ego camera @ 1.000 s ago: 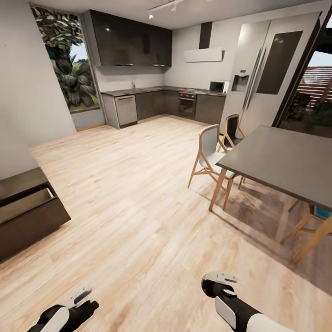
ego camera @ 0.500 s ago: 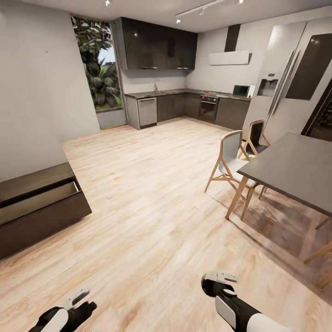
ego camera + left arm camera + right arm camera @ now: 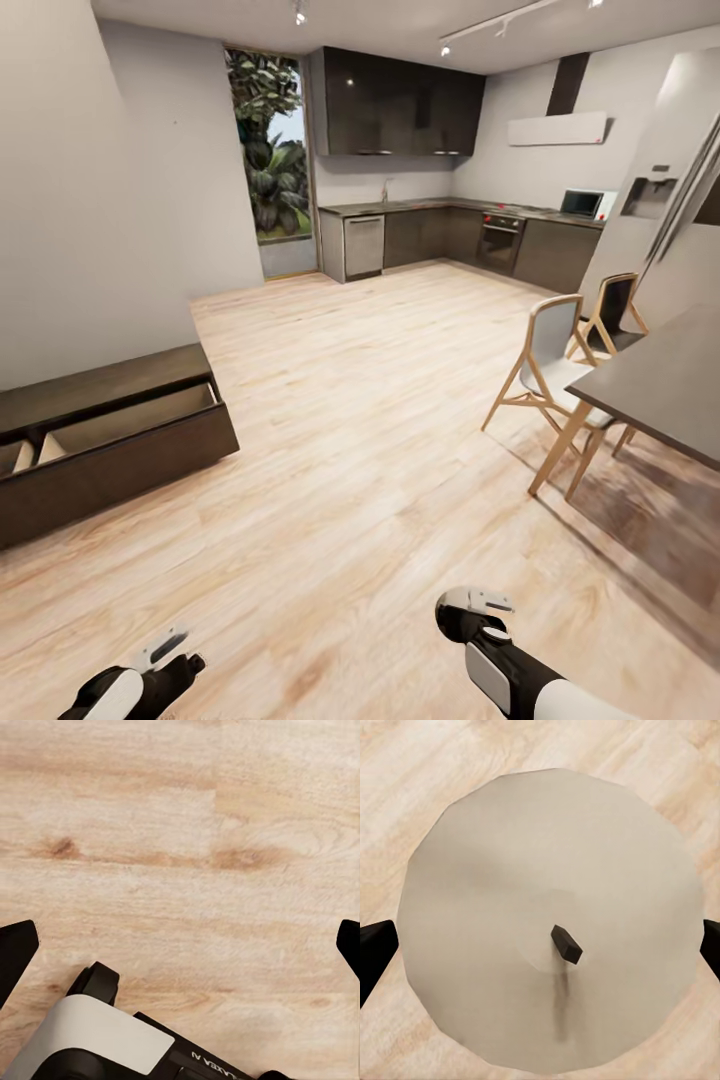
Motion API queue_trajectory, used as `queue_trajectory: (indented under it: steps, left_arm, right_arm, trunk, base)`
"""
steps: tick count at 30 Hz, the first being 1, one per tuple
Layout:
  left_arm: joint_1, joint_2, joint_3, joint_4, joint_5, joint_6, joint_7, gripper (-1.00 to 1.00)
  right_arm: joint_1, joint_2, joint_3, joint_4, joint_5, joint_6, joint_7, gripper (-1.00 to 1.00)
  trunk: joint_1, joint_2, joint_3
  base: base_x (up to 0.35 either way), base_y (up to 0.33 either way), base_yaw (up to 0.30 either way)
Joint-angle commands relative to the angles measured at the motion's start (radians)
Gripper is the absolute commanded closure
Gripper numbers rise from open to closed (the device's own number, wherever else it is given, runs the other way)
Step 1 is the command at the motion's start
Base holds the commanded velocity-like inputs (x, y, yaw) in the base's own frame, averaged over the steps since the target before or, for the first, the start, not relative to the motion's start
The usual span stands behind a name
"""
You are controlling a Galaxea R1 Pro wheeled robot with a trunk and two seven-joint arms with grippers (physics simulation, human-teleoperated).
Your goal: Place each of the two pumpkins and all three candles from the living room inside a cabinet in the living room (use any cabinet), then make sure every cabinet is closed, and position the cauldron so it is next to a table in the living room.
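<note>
1. A candle (image 3: 551, 922), pale with a dark wick, is clamped between the right gripper (image 3: 478, 612) fingers, seen from above in the right wrist view.
2. The left gripper (image 3: 180, 945) is held spread apart over the wood-plank floor (image 3: 370, 470).
3. The cabinet (image 3: 110, 440) is seen at the left with a drawer pulled open; its contents are probably hidden.

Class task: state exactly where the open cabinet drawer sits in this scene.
In the head view, the cabinet stands at left against the wall, its drawer pulled open, across the wood floor from the dining table.
</note>
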Motion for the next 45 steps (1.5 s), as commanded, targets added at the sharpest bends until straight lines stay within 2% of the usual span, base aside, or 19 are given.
queue_trajectory:
  steps: [1,21,45]
  left_arm:
    - [-0.001,0.001,-0.003,-0.002,0.010,-0.001,0.009,-1.00]
    - [-0.001,0.004,0.005,-0.002,0.010,-0.037,0.009,-1.00]
    - [-0.001,0.008,0.005,-0.002,0.010,-0.038,0.008,-1.00]
  right_arm:
    - [-0.001,0.000,0.008,-0.001,-0.009,-0.004,-0.005,1.00]
    - [-0.001,0.000,0.010,-0.001,-0.010,-0.004,-0.003,1.00]
    - [-0.001,0.000,0.008,-0.001,-0.012,-0.005,-0.003,1.00]
  trunk:
    - [0.000,-0.001,0.000]
    - [0.000,-0.001,0.013]
    - [0.000,-0.001,0.030]
  base:
    - [0.000,0.000,0.279]
    - [0.005,0.008,0.279]
    - [0.176,0.239,0.279]
